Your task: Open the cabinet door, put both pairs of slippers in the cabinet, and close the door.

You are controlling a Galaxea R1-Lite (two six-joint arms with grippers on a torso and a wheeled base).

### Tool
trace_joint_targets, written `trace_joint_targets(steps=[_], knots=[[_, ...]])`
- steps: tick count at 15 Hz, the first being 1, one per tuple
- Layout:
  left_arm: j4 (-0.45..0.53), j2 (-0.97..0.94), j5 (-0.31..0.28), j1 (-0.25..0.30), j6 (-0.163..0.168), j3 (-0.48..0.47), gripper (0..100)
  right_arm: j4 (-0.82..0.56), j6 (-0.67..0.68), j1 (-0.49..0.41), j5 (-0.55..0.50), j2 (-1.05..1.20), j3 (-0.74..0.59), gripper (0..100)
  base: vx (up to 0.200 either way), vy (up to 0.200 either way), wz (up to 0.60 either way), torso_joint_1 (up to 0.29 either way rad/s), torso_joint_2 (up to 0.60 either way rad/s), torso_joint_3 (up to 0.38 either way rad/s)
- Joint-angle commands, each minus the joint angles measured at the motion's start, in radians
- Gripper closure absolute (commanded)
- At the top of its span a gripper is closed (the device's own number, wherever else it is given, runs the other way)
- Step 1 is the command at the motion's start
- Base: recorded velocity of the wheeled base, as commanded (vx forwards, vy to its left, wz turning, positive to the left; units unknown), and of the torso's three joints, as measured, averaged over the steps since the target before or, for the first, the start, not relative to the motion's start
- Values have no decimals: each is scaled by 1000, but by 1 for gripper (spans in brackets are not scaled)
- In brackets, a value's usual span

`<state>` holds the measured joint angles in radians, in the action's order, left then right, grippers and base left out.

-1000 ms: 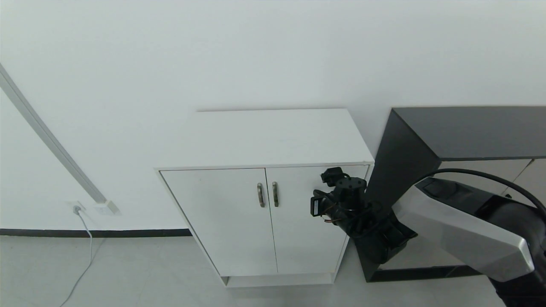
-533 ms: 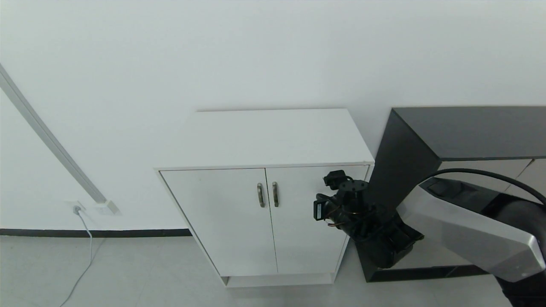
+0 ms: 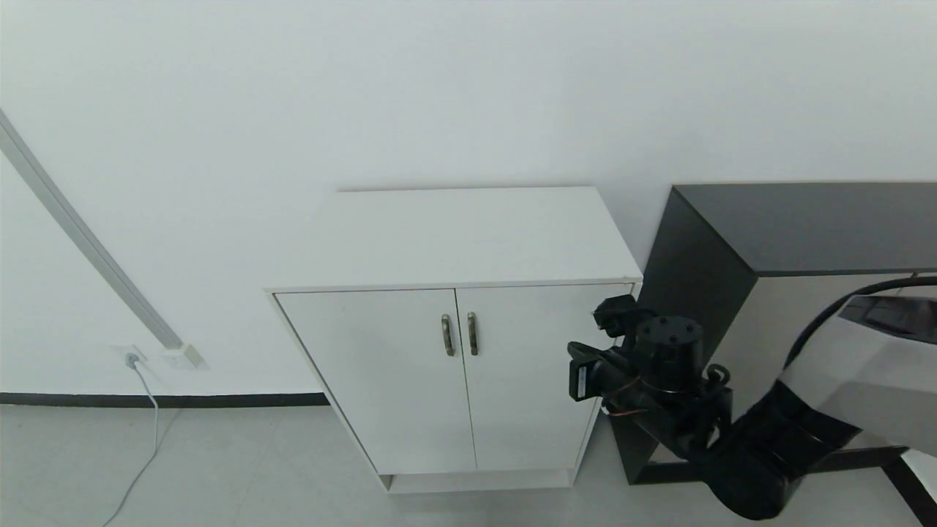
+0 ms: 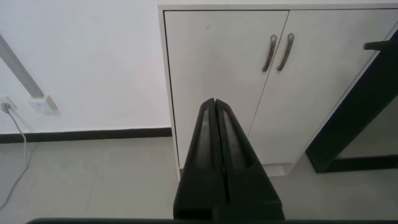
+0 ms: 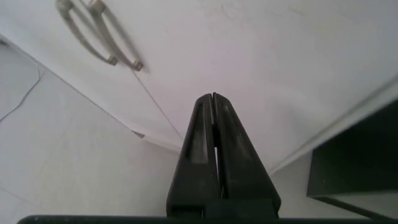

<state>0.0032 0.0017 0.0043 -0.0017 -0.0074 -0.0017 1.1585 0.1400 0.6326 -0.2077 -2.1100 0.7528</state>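
Our right claw [image 5: 212, 97], fingers pressed together, faces the right door of the white two-door cabinet [image 3: 381, 373], whose doors are both shut. Our left claw [image 4: 214, 102] is likewise together. A dark grey unit [image 3: 703, 249] crowds the cabinet's 3 o'clock, and pale grey floor [image 3: 241, 468] lies open at 7 o'clock

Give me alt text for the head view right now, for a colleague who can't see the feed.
A white cabinet stands against the wall with both doors shut, two handles side by side at the middle. The right hand hangs in front of the right door, near its outer edge, beside a dark cabinet.
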Motion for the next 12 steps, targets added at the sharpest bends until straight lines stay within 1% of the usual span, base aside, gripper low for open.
trace_joint_targets(steps=[1, 2, 4, 5, 6, 7, 9, 12], knots=[[0, 1, 0, 0, 0, 0, 100, 41, 0, -31, -52, 168, -161, 100, 0, 0, 0, 0, 0, 0], [0, 0, 0, 0, 0, 0, 100, 46, 0, -57, -88, 203, -213, 100, 0, 0, 0, 0, 0, 0], [0, 1, 0, 0, 0, 0, 100, 44, 3, -102, -199, 260, -322, 100, 0, 0, 0, 0, 0, 0], [0, 1, 0, 0, 0, 0, 100, 49, 7, -114, -279, 266, -380, 100, 0, 0, 0, 0, 0, 0], [0, 1, 0, 0, 0, 0, 100, 56, 10, -119, -325, 269, -411, 100, 0, 0, 0, 0, 0, 0], [0, 1, 0, 0, 0, 0, 100, 105, 9, -119, -401, 278, -483, 100, 0, 0, 0, 0, 0, 0], [0, 0, 0, 0, 0, 0, 100, 198, -2, -123, -423, 321, -595, 100, 0, 0, 0, 0, 0, 0], [0, 1, 0, 0, 0, 0, 100, 210, -16, -123, -423, 435, -734, 100, 0, 0, 0, 0, 0, 0]])
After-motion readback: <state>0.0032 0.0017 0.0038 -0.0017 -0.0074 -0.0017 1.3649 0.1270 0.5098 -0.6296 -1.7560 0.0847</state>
